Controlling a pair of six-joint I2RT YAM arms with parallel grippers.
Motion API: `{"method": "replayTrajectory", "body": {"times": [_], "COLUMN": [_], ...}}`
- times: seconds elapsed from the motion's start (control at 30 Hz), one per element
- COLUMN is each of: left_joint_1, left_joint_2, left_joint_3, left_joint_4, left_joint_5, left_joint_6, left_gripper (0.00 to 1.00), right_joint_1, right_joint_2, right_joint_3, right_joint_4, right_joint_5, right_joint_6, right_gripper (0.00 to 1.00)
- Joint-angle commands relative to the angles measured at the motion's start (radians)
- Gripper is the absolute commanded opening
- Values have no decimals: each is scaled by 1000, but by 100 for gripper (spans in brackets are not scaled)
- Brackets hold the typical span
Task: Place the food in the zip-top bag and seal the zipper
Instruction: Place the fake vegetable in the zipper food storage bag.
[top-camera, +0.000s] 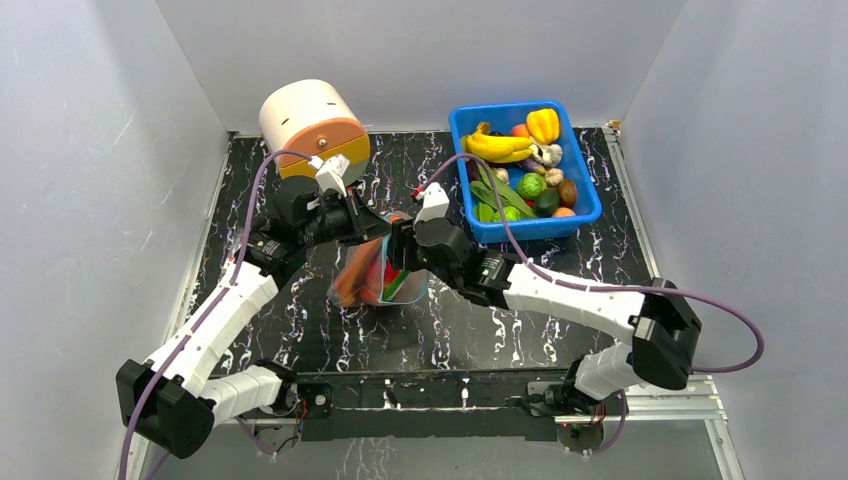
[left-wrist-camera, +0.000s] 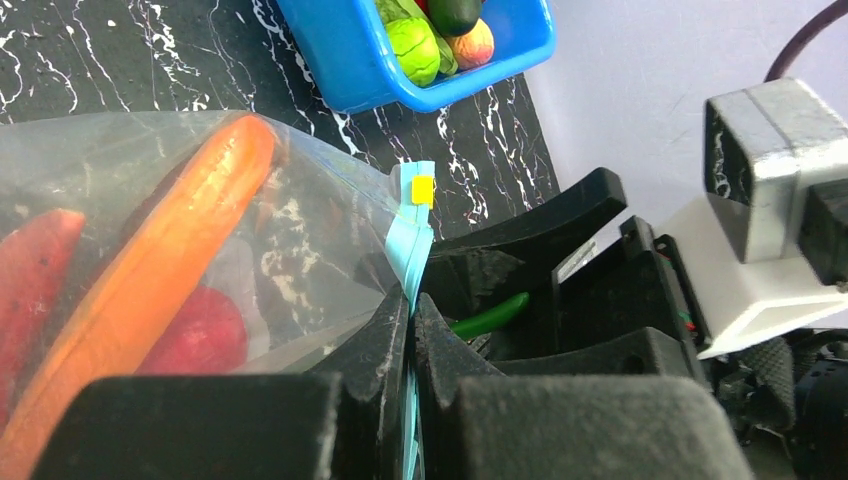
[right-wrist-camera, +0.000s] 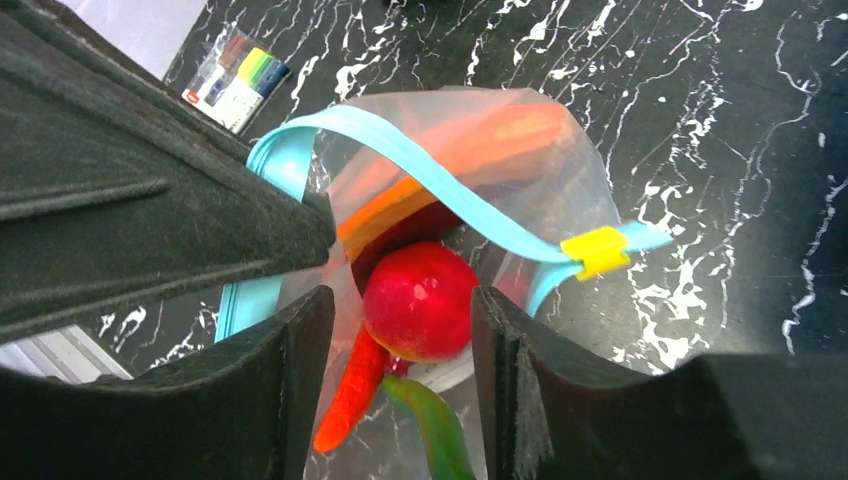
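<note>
Food, a red fruit and a carrot, lies inside the zip-top bag at the middle of the black, white-veined tabletop. The left hand pinches the zipper. The right hand stands parted astride the red fruit. A blue bin sits behind. Pale walls enclose the tabletop.

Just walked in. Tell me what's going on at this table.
Two robot arms are bagging toy food. The left fingers are clamped shut on the teal zipper, holding the zip-top bag by its mouth edge. The right fingers stand apart over the open mouth, with a red toy fruit between them, beside an orange carrot. More food sits in the blue bin. The zipper is unsealed.
</note>
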Motion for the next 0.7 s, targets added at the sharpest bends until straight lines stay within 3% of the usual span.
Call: {"method": "replayTrajectory", "body": {"times": [0.0,0.4,0.67], "left_joint_1": [-2,-2,-2], "left_joint_2": [-40,-32,-28], "left_joint_3": [-2,16,24], "left_joint_4": [25,14,16], "left_joint_5": [2,-1,-2], "left_joint_6": [17,20,14], "left_gripper": [0,0,0], "right_joint_1": [7,7,7], "right_joint_2": [-108,-258,-350], "right_joint_3": [31,13,-89], "right_joint_4": [-2,-141,-148], "right_joint_5": [8,109,12], "right_joint_6": [-55,-107,-94], "right_gripper": [53,56,51]}}
